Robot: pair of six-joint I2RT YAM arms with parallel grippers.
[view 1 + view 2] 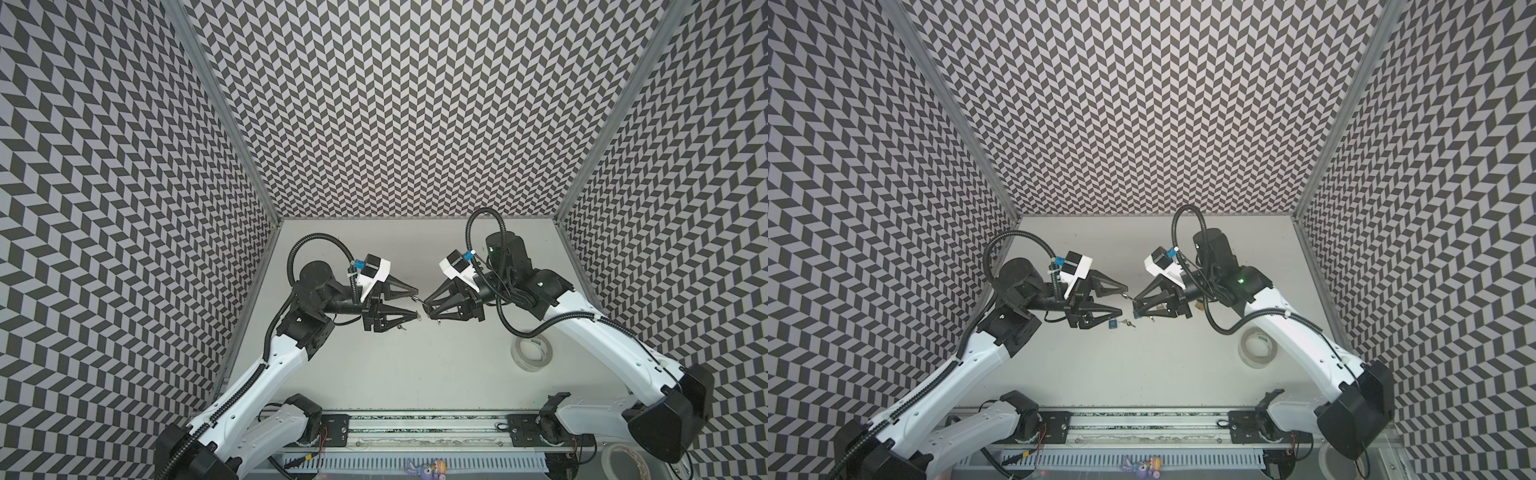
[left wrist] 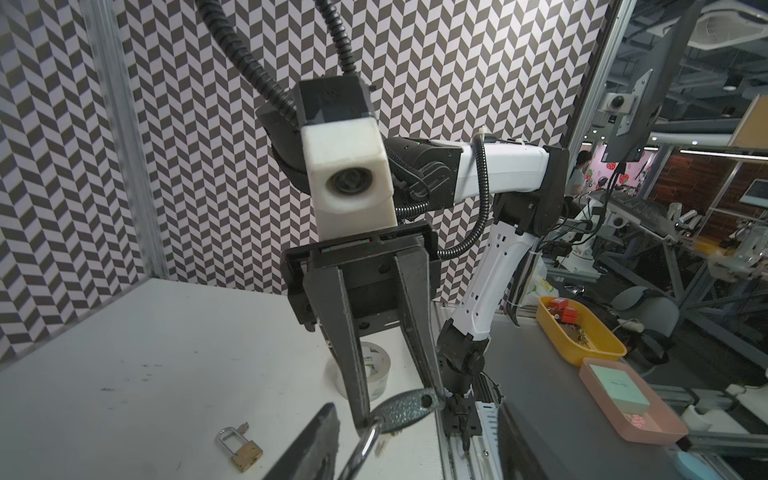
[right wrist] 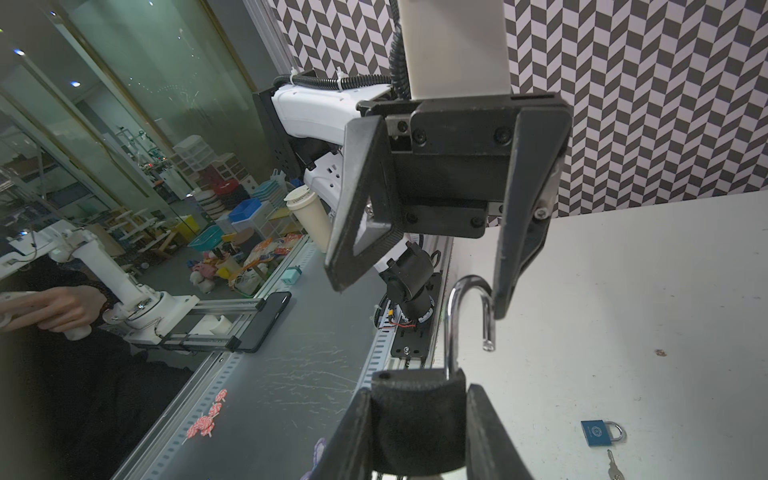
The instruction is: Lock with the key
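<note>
- The right gripper [image 1: 428, 309] has its jaws closed on the body of a black padlock [image 3: 415, 415], held up above the bench [image 1: 415, 365] near its middle.
- The padlock's shackle [image 3: 451, 316] is open: one leg sits in the body and the free end hangs clear of it.
- The left gripper [image 1: 417, 301] faces the right one tip to tip, its jaws apart and gripping nothing.
- One of the left fingers [image 3: 523, 208] is right at the bend of the shackle (whether it touches the metal I cannot tell).
- A blue padlock [image 3: 598, 432] lies flat on the bench below the two grippers, with a small key [image 3: 613, 465] just beside it, neither of them held.
- A brass padlock [image 2: 241, 449] also lies on the bench, under the right arm, with a small metal piece at its shackle too small to make out.
- A roll of clear tape [image 1: 532, 347] sits on the bench near the right arm, well apart from the locks.
</note>
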